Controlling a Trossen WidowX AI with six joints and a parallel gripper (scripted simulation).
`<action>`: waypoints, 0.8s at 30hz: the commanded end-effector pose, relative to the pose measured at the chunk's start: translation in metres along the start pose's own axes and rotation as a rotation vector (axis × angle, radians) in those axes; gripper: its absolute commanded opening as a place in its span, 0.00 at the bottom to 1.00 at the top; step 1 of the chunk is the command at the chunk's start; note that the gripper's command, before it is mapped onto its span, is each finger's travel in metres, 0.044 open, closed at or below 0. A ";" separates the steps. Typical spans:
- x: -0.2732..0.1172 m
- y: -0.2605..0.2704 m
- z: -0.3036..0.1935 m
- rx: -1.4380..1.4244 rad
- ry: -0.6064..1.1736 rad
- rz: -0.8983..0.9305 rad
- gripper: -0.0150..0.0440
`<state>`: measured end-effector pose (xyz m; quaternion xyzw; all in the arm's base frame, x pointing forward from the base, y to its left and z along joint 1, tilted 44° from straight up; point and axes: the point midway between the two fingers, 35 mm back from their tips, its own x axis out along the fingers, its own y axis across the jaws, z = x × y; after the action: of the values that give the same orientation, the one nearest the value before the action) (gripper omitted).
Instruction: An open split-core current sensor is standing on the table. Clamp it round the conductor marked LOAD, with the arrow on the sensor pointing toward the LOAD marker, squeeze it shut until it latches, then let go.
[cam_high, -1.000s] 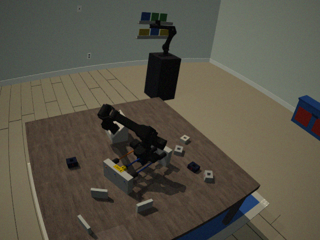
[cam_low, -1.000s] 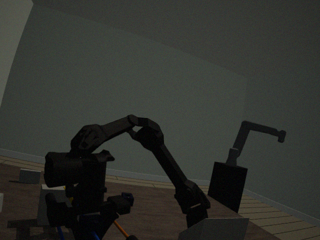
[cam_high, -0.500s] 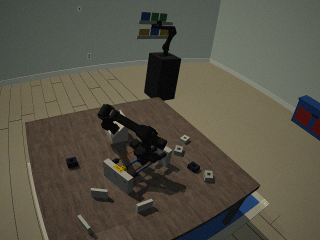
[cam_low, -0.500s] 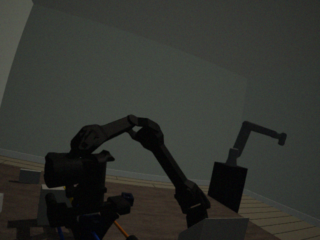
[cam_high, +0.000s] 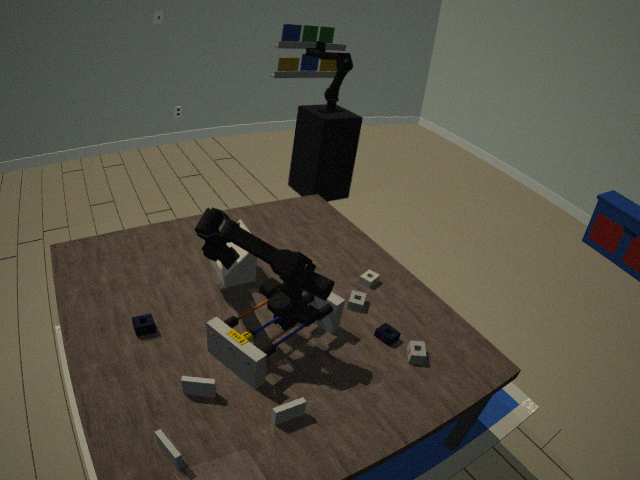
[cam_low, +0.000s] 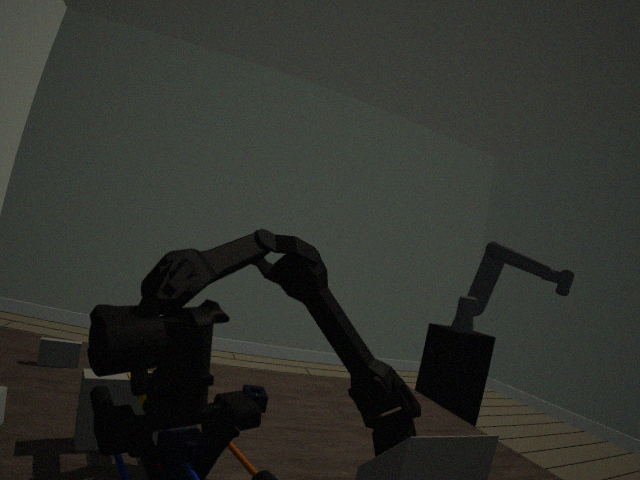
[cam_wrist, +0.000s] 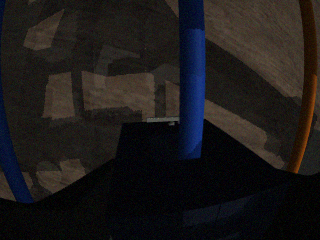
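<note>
The black two-fingered claw (cam_high: 295, 305) (cam_low: 174, 436) (cam_wrist: 168, 163) is pointed down over the wires, its grip released and its fingers standing apart on either side of the dark blue, boxy sensor (cam_low: 178, 440) (cam_wrist: 150, 152). The sensor sits between those fingers, at the middle blue, round conductor (cam_high: 266, 324) (cam_low: 191, 471) (cam_wrist: 192, 90), which runs down to its dark body in the wrist view. Whether its halves are latched cannot be told, and its arrow is not readable.

To one side of the claw runs an orange, round conductor (cam_high: 253, 308) (cam_low: 241, 457) (cam_wrist: 307, 90); to the other, a second blue, round conductor (cam_high: 289, 335) (cam_low: 120, 465) (cam_wrist: 10, 160). All three reach a pale grey, upright end board (cam_high: 235, 356) in front of the claw, with a yellow marker label (cam_high: 238, 336) on its top edge, near the middle conductor's end. Another pale upright board (cam_high: 336, 312) stands just behind the claw.

Farther from the claw, on the brown, wood-grained tabletop (cam_high: 113, 279) (cam_low: 310, 413), a dark blue, square block (cam_high: 143, 324) lies beyond the orange conductor. Well apart on the claw's opposite side are a second dark blue block (cam_high: 387, 333) and three white blocks with square dark centres (cam_high: 357, 299).
</note>
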<state>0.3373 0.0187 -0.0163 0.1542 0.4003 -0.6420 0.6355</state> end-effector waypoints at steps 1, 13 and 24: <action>0.000 0.000 0.000 0.000 0.000 -0.001 0.84; 0.000 0.000 0.000 0.000 0.000 -0.001 1.00; -0.106 -0.044 0.000 0.018 -0.013 0.357 1.00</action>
<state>0.3222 0.0723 0.0525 0.2054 0.3685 -0.5535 0.7181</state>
